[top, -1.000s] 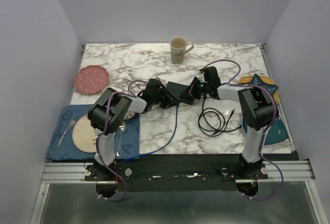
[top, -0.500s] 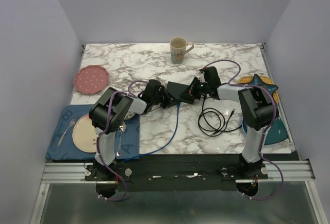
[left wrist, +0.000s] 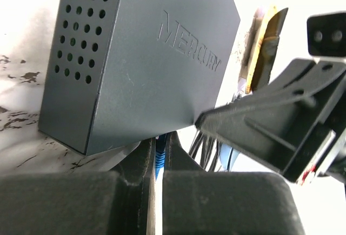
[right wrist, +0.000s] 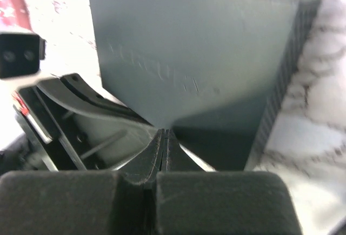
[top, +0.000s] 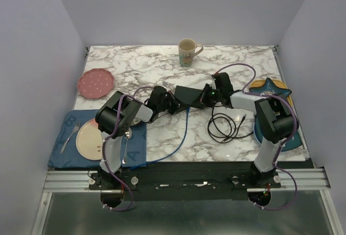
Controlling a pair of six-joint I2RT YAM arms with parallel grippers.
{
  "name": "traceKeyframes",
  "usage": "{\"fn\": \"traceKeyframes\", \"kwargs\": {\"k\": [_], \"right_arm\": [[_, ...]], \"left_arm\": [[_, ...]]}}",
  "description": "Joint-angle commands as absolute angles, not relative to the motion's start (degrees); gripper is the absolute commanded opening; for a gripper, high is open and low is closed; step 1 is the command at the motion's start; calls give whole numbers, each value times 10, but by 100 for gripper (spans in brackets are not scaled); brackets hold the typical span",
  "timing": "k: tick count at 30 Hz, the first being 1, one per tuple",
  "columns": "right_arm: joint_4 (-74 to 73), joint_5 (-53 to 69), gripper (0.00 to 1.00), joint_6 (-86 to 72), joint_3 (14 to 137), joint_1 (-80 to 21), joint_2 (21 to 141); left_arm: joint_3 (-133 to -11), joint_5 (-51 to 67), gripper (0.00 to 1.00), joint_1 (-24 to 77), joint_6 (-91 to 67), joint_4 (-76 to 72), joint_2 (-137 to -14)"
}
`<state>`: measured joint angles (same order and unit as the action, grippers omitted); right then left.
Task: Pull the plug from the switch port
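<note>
**A:** Where is the switch [top: 188, 95] sitting?

**B:** It is lying on the marble table [top: 162, 67], tilted a little, with an arm reaching in from each side.

**A:** And the plug?

**B:** The plug [left wrist: 159, 159] is showing as a sliver of blue at the switch's near lower edge. The left gripper [top: 174, 105] is pinching it, with both fingers [left wrist: 141, 162] pressed against it and hardly any gap left. I cannot tell whether the plug is seated in its port, because the switch's body is hiding the socket.

**A:** Where is its lead going?

**B:** The blue cable [top: 181, 135] is running from that same edge of the switch toward the arm bases, curving to the left as it goes.

**A:** What is the right gripper [right wrist: 164, 140] doing?

**B:** It is coming at the switch from the right. Its fingers [right wrist: 148, 159] are closed together with only a thin seam between them, and their tips are right up against the switch's dark face. They are not gripping anything that I can make out.

**A:** Is anything else nearby?

**B:** A black cable [top: 224, 126] is coiling on the table on the near right of the switch. A mug [top: 187, 52] is standing well beyond the switch, and a pink plate [top: 95, 82] is lying far off to its left.
</note>
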<state>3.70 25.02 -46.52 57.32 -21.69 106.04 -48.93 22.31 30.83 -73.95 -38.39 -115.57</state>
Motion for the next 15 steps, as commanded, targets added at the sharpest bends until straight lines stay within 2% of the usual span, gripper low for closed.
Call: {"fn": "traceKeyframes", "kwargs": {"k": [1,15], "right_arm": [[2,202,1,-428,545,-243,1028],[-22,146,1,-452,548,-256,1071]], "left_arm": [[-469,218,0,311,-737,-345,-1180],[-455,220,0,311,-733,-342,-1167]]}}
